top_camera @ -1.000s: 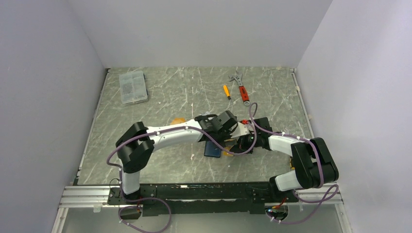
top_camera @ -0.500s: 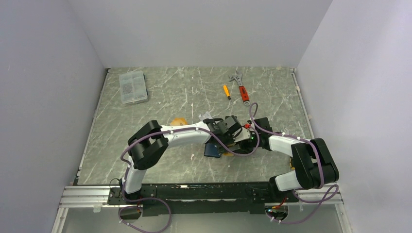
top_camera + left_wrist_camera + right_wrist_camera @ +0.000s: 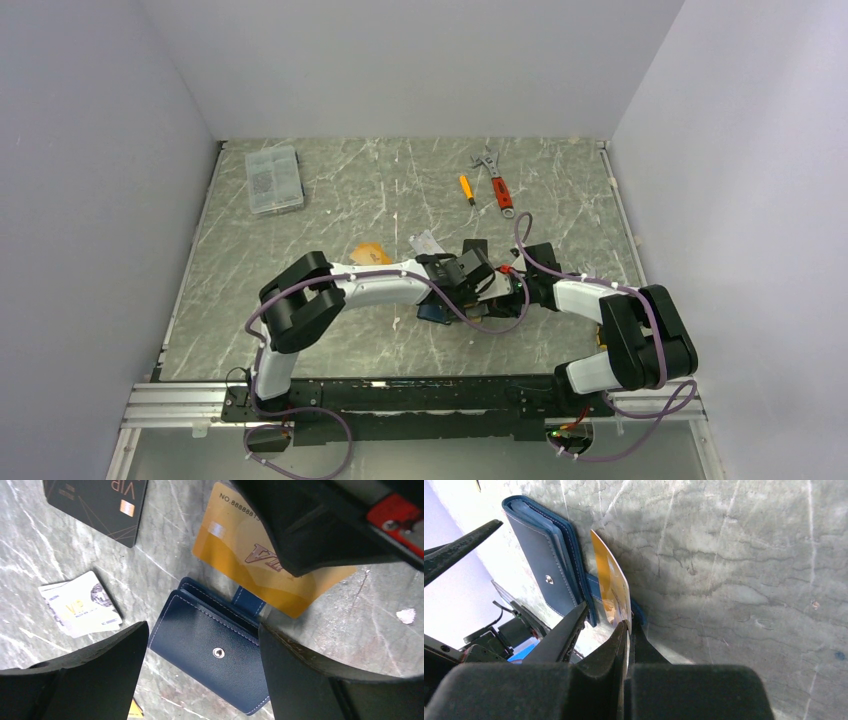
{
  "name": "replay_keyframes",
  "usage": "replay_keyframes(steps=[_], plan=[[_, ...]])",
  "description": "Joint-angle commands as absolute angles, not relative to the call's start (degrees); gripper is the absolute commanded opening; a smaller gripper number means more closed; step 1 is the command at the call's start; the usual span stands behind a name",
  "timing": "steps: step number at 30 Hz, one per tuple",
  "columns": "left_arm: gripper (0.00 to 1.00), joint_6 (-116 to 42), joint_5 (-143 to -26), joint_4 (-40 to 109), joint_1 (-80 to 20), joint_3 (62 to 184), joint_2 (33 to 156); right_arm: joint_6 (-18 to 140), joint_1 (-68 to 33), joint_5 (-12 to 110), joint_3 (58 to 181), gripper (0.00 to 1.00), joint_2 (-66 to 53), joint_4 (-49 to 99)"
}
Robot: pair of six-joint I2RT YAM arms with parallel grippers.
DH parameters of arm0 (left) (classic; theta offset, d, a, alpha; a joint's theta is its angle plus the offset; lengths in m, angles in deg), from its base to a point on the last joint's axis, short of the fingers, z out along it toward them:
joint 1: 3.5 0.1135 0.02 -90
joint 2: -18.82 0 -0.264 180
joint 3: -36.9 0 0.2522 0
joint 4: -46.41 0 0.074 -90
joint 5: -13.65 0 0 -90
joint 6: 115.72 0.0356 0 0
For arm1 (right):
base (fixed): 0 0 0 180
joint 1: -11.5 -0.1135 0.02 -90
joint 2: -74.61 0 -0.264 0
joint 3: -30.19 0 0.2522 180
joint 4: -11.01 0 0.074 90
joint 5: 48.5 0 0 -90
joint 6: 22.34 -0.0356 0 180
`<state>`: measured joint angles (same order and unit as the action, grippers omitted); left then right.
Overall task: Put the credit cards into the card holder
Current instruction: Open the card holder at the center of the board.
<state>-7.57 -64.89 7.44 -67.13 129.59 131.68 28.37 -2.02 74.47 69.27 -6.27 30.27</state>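
Observation:
The card holder [image 3: 215, 655], a dark navy wallet with a snap stud, lies folded on the marble table; it also shows in the right wrist view [image 3: 544, 560] and partly in the top view [image 3: 432, 312]. My left gripper [image 3: 202, 652] is open, one finger on each side of the wallet, not touching it. My right gripper [image 3: 628, 622] is shut on an orange-gold credit card [image 3: 613, 585], held on edge next to the wallet's tab [image 3: 260, 565]. On the table beside it lie a black card [image 3: 100, 505] and a white patterned card [image 3: 80, 610].
Another orange card [image 3: 367, 252] and a white card [image 3: 425, 242] lie behind the left arm. A clear compartment box [image 3: 273, 180] stands at the back left. A red wrench [image 3: 497, 185] and a small screwdriver [image 3: 466, 188] lie at the back right.
The left arm has swung its gripper nearer and lower over the wallet, uncovering the orange and white cards behind it. The right gripper has kept its hold on the orange-gold card.

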Motion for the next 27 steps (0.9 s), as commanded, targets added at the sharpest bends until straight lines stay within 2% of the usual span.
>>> replay_keyframes(steps=[1,27], plan=[[0.86,-5.2,-60.8,6.9,-67.1,129.2,127.9,30.5,-1.2,61.8,66.5,0.00,-7.4,36.0],[0.85,-2.6,-58.4,6.1,-63.9,123.8,120.3,30.2,-1.3,60.9,66.1,0.00,-6.5,36.1]])
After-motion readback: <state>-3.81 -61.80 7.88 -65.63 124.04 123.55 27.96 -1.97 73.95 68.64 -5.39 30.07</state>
